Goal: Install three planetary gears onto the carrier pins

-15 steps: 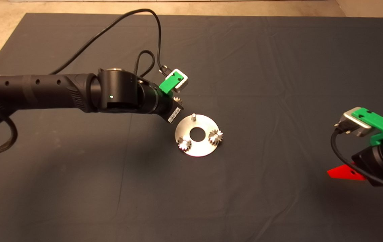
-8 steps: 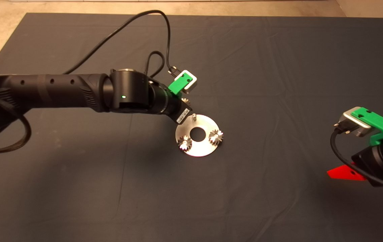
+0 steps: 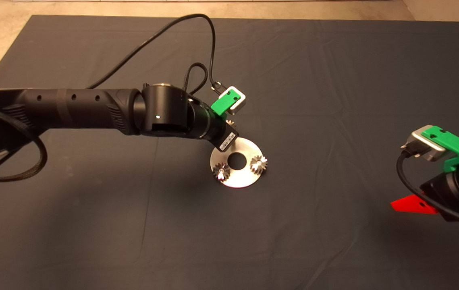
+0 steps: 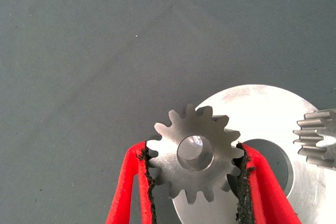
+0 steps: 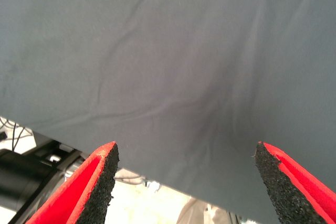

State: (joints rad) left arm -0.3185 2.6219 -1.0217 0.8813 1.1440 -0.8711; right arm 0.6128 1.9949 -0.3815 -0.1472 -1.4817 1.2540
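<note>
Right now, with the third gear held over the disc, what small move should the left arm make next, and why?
Probably lower the gear straight down. The left gripper pinches it by the teeth above the disc, and metal shows through its hole, likely the free pin. Two gears already sit on pins.

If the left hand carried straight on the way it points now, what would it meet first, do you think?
Probably the silver disc: the left hand grips a gear above its edge. The third pin is hidden, so depth is unclear.

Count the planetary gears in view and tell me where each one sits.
3. Two gears sit on pins on the carrier disc: one at its near-left rim, one at its right rim. The third gear is clamped in the left gripper over the disc's far-left edge.
</note>
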